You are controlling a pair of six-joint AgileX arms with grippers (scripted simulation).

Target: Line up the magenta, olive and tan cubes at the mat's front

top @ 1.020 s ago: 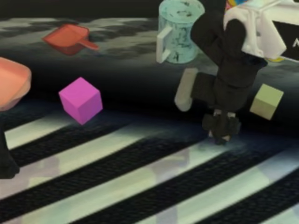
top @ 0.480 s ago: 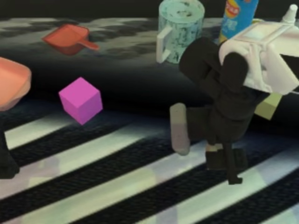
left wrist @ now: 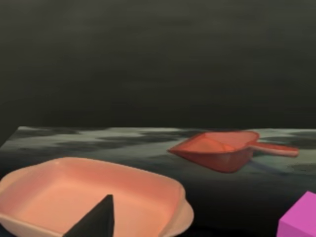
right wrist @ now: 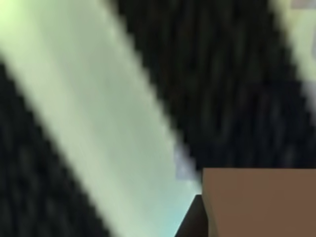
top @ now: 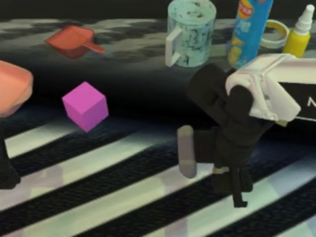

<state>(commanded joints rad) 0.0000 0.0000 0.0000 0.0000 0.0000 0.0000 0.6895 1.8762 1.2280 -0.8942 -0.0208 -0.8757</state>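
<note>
The magenta cube rests on the dark part of the mat, left of centre. My right gripper points down over a pale stripe at the front right, shut on the tan cube; one dark finger lies against the cube's side. In the top view the tan cube is mostly hidden under that gripper. The right arm hides the olive cube. My left gripper is parked at the left edge, open, with one fingertip showing in front of the pink dish.
A pink dish sits at the left edge and a red scoop behind it. Along the back stand a mint mug, a blue chips can, a yellow-rimmed ring and a yellow bottle.
My right arm has moved toward the mat's front, carrying the tan cube, and now covers the olive cube seen earlier at the right. The magenta cube and left arm have not moved.
</note>
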